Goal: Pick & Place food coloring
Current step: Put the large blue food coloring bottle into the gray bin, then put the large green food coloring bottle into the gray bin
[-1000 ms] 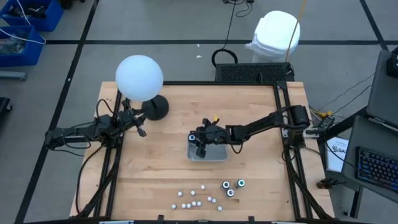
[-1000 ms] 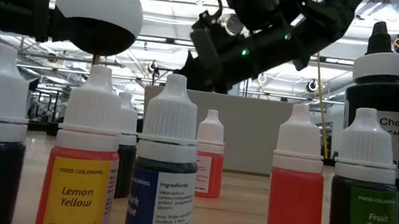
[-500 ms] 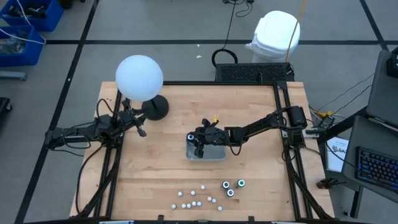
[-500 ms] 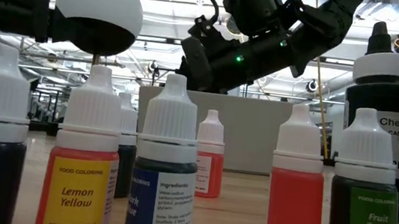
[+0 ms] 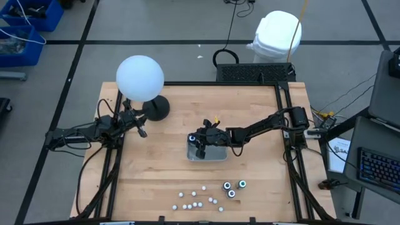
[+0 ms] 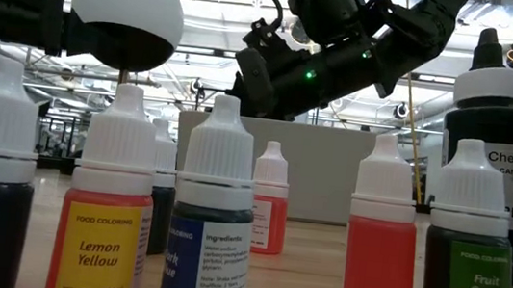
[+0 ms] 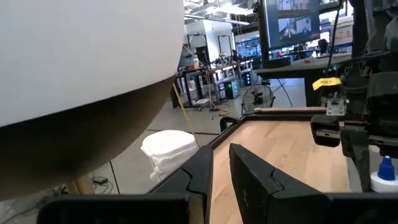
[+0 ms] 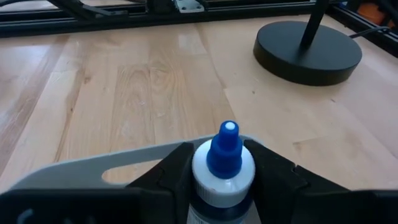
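1. Wooden table [image 5: 156, 169] carries a globe lamp [image 5: 140, 77] near the waiting left gripper [image 5: 141, 130], fingers nearly together;
2. right gripper [image 8: 221, 180] over the grey tray [image 5: 215, 154], clamping a blue-tipped bottle [image 8: 224, 168];
3. remaining food coloring [image 5: 200, 199] clusters along the front edge.

Blue-tipped white-capped bottle [image 8: 224, 171]; black lamp base [image 8: 308, 51].

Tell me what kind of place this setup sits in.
Likely a robotics lab or workshop: a framed wooden table on a taped concrete floor, with monitors and equipment benches in the room behind.
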`<state>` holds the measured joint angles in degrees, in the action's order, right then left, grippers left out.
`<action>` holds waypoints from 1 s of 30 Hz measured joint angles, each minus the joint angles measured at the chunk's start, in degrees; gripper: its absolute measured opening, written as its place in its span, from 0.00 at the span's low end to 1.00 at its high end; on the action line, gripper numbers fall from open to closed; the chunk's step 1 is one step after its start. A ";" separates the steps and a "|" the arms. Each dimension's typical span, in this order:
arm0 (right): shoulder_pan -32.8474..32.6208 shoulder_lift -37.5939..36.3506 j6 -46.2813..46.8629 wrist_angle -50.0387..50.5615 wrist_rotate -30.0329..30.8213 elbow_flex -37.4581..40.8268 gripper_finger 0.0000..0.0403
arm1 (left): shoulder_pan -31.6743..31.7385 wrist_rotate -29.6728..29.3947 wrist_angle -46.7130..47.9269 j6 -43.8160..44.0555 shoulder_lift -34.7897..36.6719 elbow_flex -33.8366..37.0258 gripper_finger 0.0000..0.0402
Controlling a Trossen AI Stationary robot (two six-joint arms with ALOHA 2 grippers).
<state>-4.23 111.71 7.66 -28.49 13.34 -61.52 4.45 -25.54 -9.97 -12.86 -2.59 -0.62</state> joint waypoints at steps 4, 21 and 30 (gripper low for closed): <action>0.00 -0.54 -0.41 0.56 -0.09 0.09 0.39 | 0.01 0.03 0.40 -0.05 0.00 0.00 0.16; 0.00 -1.88 -1.95 -1.84 0.15 0.09 0.52 | 0.00 0.07 1.31 0.51 0.00 0.00 0.16; -0.60 -11.22 -6.17 1.90 0.15 0.09 0.52 | 0.01 0.13 0.94 -0.39 -0.01 0.00 0.16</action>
<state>-4.83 100.49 1.49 -26.59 13.50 -61.43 4.46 -25.41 -9.03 -13.26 -2.60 -0.62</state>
